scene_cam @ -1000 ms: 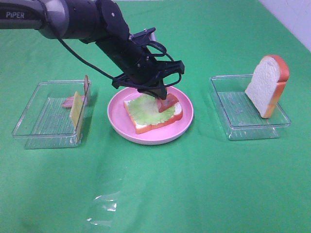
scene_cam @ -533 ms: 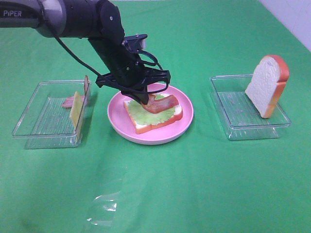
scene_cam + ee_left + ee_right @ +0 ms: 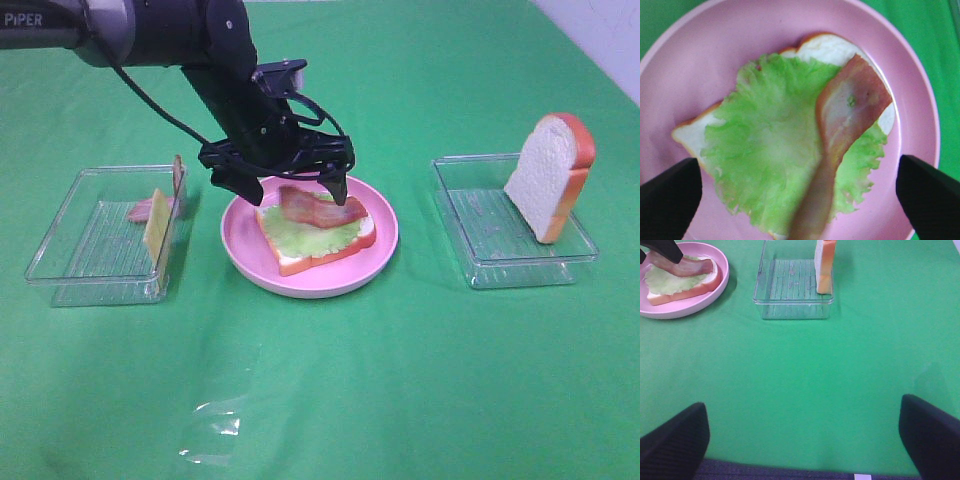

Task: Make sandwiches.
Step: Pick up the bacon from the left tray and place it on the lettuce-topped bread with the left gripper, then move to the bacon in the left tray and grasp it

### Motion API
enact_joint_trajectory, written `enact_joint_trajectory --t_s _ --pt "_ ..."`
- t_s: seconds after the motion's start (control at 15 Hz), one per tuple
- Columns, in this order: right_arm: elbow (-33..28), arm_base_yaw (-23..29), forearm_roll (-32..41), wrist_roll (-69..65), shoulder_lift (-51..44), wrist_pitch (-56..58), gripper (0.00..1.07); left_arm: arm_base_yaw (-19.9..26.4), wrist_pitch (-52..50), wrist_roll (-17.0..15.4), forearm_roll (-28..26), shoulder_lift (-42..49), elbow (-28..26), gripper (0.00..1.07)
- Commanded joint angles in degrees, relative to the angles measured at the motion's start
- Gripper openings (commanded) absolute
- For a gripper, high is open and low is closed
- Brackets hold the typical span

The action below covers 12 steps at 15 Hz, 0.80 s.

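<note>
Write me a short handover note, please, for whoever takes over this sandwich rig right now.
Left claw: open above the pink plate, holding nothing.
Right claw: open, empty, over bare green cloth.
Done: bread slice on the plate, lettuce on it, bacon strip lying across the lettuce.
Left: cheese square leans upright in the left tray beside a spare bacon strip; top bread slice stands in the right tray. Probably cheese next, then the top slice.
</note>
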State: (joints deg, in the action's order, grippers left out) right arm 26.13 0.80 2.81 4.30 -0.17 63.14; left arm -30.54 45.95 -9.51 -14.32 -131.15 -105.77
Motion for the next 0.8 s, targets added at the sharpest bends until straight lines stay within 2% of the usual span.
enact_joint_trajectory --t_s 0.07,0.27,0.4,0.53,0.6,0.8 --pt "-0.2 -0.1 0.1 0.3 -1.8 -0.2 0.98 -0.1 2.2 0.3 -0.1 0.6 -2.8 1.01" --pt "-0.2 -0.1 0.1 0.3 -1.8 -0.2 0.98 -0.1 7.1 0.4 0.7 0.6 -8.7 1.01" --pt "-0.2 -0.1 0.1 0.3 -1.8 -0.2 0.98 -0.1 13.3 0.4 3.1 0.6 -13.8 1.01" --pt "-0.2 -0.1 0.1 0.3 -1.8 -0.2 0.98 -0.1 19.8 0.4 7.4 0.6 -17.9 1.01" --pt "-0.2 -0.1 0.1 0.3 -1.8 -0.2 0.98 0.2 27.1 0.3 13.1 0.7 -22.8 1.01" --pt "-0.2 -0.1 0.1 0.3 -1.8 -0.2 0.98 2.6 29.6 -0.1 14.3 2.6 -23.1 1.01"
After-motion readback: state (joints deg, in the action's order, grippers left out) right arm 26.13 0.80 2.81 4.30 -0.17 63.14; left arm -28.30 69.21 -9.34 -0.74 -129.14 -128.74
